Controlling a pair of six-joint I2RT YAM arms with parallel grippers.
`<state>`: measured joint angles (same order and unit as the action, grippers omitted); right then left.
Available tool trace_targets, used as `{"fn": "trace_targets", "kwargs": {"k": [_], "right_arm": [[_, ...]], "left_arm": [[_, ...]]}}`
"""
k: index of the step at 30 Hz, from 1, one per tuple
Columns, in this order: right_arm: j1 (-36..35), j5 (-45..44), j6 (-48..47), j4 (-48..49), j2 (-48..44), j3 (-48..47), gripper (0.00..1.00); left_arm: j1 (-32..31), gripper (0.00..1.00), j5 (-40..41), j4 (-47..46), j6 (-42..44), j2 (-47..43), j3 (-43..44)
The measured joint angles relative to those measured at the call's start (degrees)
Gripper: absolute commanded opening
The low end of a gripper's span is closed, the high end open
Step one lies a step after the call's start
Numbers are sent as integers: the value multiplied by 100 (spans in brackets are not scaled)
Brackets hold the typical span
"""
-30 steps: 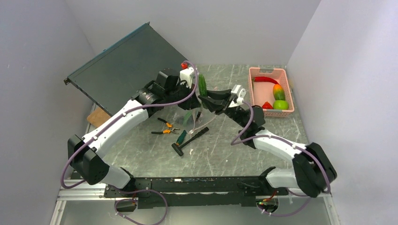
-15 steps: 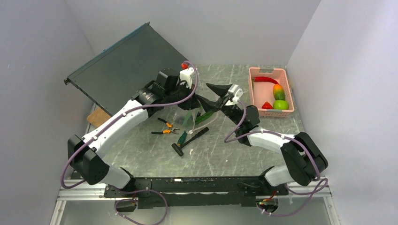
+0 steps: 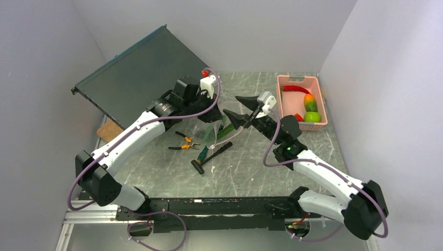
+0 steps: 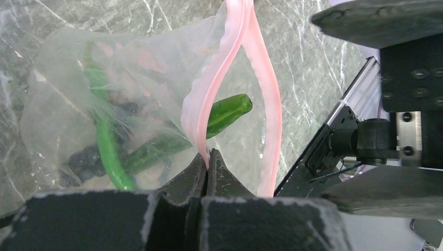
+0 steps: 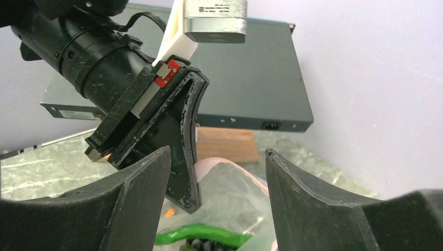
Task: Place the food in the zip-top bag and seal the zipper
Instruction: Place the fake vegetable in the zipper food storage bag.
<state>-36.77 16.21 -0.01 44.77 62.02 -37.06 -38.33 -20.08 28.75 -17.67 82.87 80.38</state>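
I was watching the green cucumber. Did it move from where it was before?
Yes. The cucumber left the right gripper and dropped into the bag, so it now lies nearer the pliers.

Left arm is reaching toward 2 o'clock, wrist tipping down, left gripper pinching tight on the zipper. Right arm is stretching toward 10 o'clock, right gripper hovering, jaws spread wide.
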Motion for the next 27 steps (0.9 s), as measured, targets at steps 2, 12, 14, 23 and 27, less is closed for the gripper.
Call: {"fn": "trace_targets", "kwargs": {"k": [2, 12, 14, 23, 27], "right_arm": [[-17, -146, 39, -734, -269, -186, 68], [-184, -861, 780, -3814, -1062, -1023, 63], [-201, -986, 940, -4476, -933, -1353, 47], [-302, -1176, 1480, -5993, -114, -2011, 12], [-433, -1506, 1585, -6116, 212, -2031, 11]], "left_arm": [[0, 0, 35, 0, 2, 0, 0], [0, 0, 52, 0, 2, 0, 0], [0, 0, 59, 0, 2, 2, 0], [0, 0, 72, 0, 2, 24, 0], [0, 0, 79, 0, 4, 24, 0]]}}
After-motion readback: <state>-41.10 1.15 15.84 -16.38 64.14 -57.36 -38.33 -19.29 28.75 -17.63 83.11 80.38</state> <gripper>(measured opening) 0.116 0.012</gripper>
